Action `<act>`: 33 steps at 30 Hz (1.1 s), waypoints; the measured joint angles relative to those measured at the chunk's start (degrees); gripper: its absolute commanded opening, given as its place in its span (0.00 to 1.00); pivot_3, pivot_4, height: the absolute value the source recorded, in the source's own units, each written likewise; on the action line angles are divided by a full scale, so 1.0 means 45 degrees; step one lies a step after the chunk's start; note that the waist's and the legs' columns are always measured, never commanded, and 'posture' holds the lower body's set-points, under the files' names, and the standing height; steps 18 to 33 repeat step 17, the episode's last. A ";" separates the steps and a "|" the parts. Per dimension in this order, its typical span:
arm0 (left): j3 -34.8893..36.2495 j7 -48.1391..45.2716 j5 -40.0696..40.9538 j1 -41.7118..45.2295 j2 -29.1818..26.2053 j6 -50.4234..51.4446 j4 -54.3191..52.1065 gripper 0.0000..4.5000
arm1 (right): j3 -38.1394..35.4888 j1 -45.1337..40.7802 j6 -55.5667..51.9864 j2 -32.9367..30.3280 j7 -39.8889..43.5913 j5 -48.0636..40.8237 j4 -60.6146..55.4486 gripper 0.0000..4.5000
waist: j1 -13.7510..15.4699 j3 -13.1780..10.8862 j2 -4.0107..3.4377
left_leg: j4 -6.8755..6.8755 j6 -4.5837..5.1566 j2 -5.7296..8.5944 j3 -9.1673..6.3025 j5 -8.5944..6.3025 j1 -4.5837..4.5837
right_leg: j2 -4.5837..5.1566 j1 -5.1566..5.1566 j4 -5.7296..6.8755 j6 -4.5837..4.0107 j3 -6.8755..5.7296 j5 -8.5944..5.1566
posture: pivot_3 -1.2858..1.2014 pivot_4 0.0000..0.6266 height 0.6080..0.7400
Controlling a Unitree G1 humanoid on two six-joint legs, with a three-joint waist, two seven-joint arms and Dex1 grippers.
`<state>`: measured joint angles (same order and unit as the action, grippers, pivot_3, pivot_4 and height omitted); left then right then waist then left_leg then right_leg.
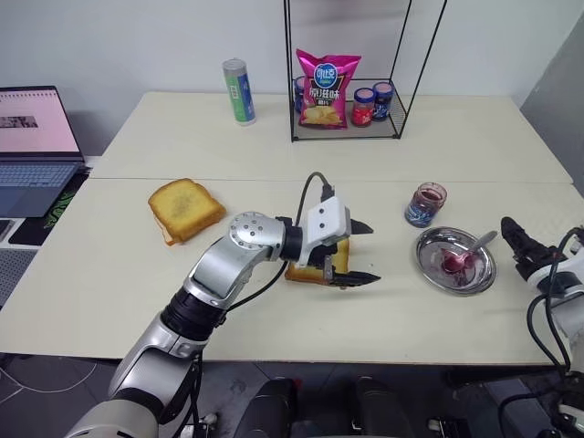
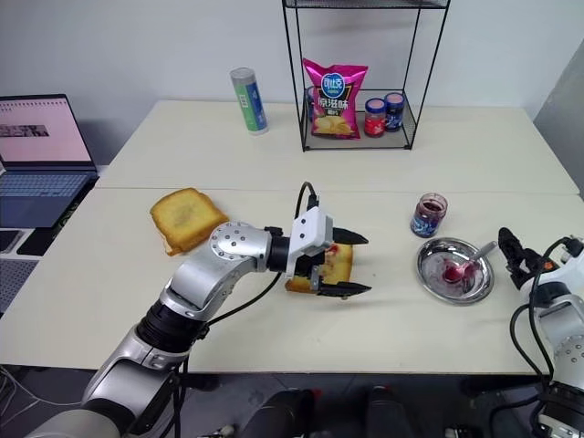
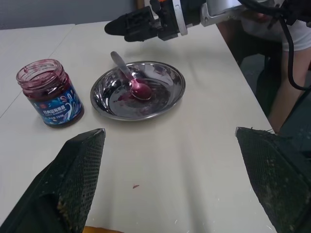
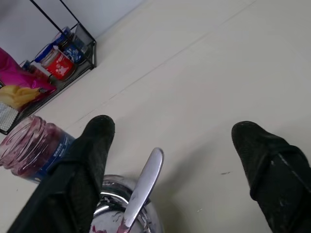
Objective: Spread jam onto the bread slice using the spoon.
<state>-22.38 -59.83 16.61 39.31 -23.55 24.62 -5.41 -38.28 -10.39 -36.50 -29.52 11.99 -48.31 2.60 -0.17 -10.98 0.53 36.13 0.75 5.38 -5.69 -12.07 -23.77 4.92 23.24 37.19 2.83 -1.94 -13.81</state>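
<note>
A second toast slice (image 1: 185, 209) lay well left of the left gripper (image 1: 362, 253), whose wide-spread fingers straddled the bread slice (image 1: 336, 265), mostly hidden behind them. Beyond sat the jam (image 1: 425, 204). The spoon (image 1: 466, 255) rested in the steel plate (image 1: 431, 265), its handle just short of the right gripper (image 4: 172, 165)'s parted fingers, untouched.

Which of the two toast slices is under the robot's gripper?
The evenly golden bread slice mid-table, beneath the open left gripper. The other slice, with a browner centre, lies apart.
</note>
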 measured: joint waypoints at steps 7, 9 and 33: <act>0.1861 -0.0233 0.0559 -0.0067 -0.1942 0.1216 -0.0085 1.00 | 0.1572 -0.0001 -0.1510 -0.4142 0.2646 0.0267 -0.1949 0.99 | -0.0130 0.0004 -0.0013 | 0.0002 0.0002 -0.0025 -0.0005 0.0000 0.0006 | -0.0009 0.0003 0.0014 0.0037 -0.0017 -0.0024 | 0.52 0.24 1.00; 0.2465 -0.0317 0.0698 -0.0361 -0.2706 0.1480 -0.0208 1.00 | 0.2047 0.0043 -0.2115 -0.5034 0.3894 -0.0086 -0.2583 0.99 | -0.0129 0.0003 -0.0013 | 0.0001 0.0002 -0.0025 -0.0023 -0.0001 0.0004 | -0.0009 -0.0006 0.0005 0.0035 -0.0021 -0.0024 | 0.52 0.24 1.00; 0.5143 -0.0722 0.1473 -0.2895 -0.5867 0.2807 -0.0534 1.00 | 0.3093 0.0249 -0.3663 -0.7366 0.7465 -0.0896 -0.4475 0.99 | -0.0002 -0.0005 0.0003 | 0.0004 0.0002 -0.0010 -0.0029 -0.0006 -0.0016 | 0.0014 -0.0002 -0.0038 0.0030 -0.0016 -0.0017 | 0.52 0.24 1.00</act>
